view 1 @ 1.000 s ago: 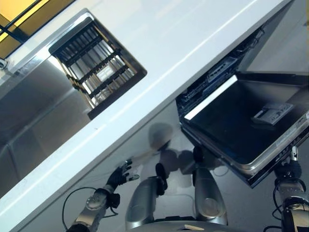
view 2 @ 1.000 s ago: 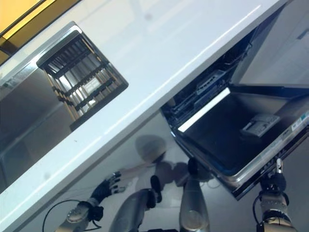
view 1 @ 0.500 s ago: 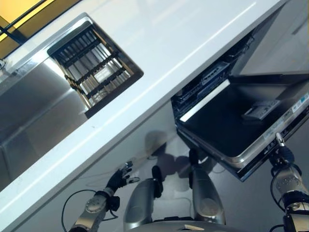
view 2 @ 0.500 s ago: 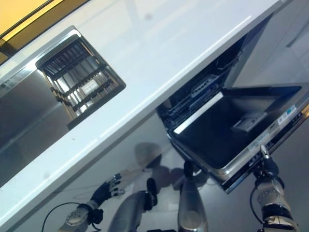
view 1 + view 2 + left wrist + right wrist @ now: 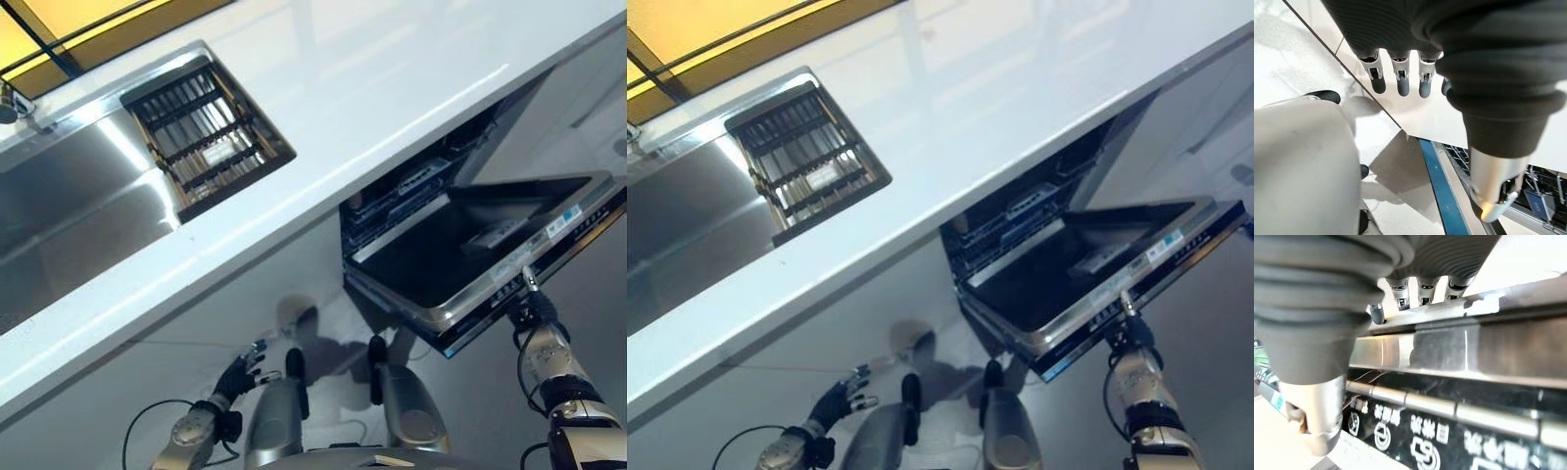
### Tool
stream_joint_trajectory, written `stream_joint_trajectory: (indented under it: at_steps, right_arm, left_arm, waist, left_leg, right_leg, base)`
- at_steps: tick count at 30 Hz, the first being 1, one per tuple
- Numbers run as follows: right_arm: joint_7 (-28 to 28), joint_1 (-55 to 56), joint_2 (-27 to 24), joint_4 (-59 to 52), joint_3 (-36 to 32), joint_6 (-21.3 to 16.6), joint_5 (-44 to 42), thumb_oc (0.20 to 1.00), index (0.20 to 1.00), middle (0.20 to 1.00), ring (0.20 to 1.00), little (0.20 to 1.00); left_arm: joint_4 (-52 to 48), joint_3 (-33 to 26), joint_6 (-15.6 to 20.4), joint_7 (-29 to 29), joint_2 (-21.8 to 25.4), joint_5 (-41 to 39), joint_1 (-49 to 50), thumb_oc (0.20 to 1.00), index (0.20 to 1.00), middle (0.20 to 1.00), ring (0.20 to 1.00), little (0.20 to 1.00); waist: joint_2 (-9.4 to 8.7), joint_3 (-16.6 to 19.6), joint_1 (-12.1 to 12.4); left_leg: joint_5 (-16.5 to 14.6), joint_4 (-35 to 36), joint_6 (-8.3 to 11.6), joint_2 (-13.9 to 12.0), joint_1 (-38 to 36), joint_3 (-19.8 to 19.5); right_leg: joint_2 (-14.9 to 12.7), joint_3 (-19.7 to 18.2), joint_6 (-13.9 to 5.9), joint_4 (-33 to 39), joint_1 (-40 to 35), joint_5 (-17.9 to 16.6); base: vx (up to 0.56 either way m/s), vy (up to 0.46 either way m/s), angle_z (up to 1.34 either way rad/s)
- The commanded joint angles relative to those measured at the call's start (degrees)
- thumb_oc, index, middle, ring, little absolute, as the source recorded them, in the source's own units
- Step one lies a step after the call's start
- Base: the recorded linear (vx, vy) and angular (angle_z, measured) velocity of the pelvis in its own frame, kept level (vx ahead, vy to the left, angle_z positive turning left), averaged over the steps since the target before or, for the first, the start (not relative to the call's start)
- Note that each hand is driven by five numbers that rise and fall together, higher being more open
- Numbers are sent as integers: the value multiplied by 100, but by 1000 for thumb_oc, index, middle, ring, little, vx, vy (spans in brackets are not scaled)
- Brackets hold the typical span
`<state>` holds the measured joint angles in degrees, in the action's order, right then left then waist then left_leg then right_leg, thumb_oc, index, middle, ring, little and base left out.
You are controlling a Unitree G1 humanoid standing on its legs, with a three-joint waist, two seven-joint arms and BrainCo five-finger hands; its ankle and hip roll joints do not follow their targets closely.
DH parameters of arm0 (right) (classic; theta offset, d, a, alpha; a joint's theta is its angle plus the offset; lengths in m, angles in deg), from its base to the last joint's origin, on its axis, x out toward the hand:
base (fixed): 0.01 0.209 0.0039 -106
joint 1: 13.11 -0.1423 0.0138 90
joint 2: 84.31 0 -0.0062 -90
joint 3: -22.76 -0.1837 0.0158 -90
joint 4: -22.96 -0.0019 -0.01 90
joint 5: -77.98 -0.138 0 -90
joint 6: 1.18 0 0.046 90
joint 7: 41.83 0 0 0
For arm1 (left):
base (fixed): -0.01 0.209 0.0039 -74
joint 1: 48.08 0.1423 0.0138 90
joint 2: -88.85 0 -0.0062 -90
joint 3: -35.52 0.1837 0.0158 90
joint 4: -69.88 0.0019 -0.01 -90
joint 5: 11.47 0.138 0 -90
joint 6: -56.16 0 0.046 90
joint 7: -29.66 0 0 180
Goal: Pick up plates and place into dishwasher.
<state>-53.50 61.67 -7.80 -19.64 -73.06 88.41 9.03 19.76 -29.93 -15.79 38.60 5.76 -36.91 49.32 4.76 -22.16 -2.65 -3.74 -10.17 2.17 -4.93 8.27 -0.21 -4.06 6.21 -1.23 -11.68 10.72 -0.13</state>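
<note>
While the left hand [image 5: 238, 372] hangs low by the white cabinet front [image 5: 147, 362], fingers straight and holding nothing, the steel sink with its dark slatted rack [image 5: 206, 122] shows no plates (none visible anywhere). Rightward, the half-lowered dishwasher door [image 5: 460, 264] meets the right hand [image 5: 529, 305], fingers spread against its steel-trimmed edge.
</note>
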Motion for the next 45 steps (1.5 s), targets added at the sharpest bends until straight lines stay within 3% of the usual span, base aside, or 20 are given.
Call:
stream_joint_trajectory:
  at_steps: [1, 14, 22, 27, 41, 45]
  right_arm:
    - [331, -1378, 138, -624, 302, -42, 5, 1000, 1000, 1000, 1000, 1000]
    - [24, -1685, 407, -627, 677, 271, 58, 1000, 1000, 1000, 1000, 1000]
    - [229, -1888, 673, -821, 657, -362, -816, 1000, 1000, 1000, 1000, 1000]
    - [218, -1842, 839, -1039, 649, -662, -937, 1000, 1000, 1000, 1000, 1000]
    - [-26, -1197, 736, -1235, 532, -779, -402, 1000, 1000, 1000, 1000, 1000]
    - [207, -589, 806, -1396, 492, -569, -32, 1000, 1000, 1000, 1000, 1000]
  left_arm:
    - [-197, -63, 57, -37, 176, 237, 210, 1000, 1000, 1000, 1000, 1000]
    - [18, -226, -15, -73, -28, 333, 382, 1000, 1000, 1000, 1000, 1000]
    - [78, -403, -12, -31, -34, 418, 527, 1000, 1000, 1000, 1000, 1000]
    - [64, -457, 11, -12, -45, 439, 624, 1000, 1000, 1000, 1000, 1000]
    - [-193, -722, 272, -19, -78, 239, 653, 1000, 1000, 1000, 1000, 1000]
    - [-561, -798, 332, 27, -118, 12, 670, 1000, 1000, 1000, 1000, 1000]
  waist:
    - [-135, 487, 405]
    - [-361, 755, 786]
    - [-437, 853, 1056]
    - [-475, 935, 1118]
    - [-650, 1228, 978]
    - [-680, 1283, 827]
  left_leg:
    - [138, -313, 36, 101, 44, 78]
    - [149, -154, 95, 52, -192, -24]
    - [119, -174, 113, 51, -205, -134]
    - [88, -139, 93, 85, -243, -149]
    - [-61, 50, -50, 176, -510, 34]
    - [-194, -53, -133, 255, -574, 188]
  right_leg:
    - [-348, -161, -343, 107, -480, 113]
    - [-352, 79, -354, 399, -892, 127]
    - [-392, 293, -371, 396, -1006, 169]
    - [-425, 338, -402, 464, -1059, 139]
    - [-498, 266, -499, 531, -1123, 103]
    - [-510, 174, -524, 504, -1115, 84]
  base:
    - [60, 17, 9]
    - [50, 31, 9]
    - [40, 52, 24]
    - [19, 59, 11]
    - [-2, 34, 2]
    - [-9, 14, -3]
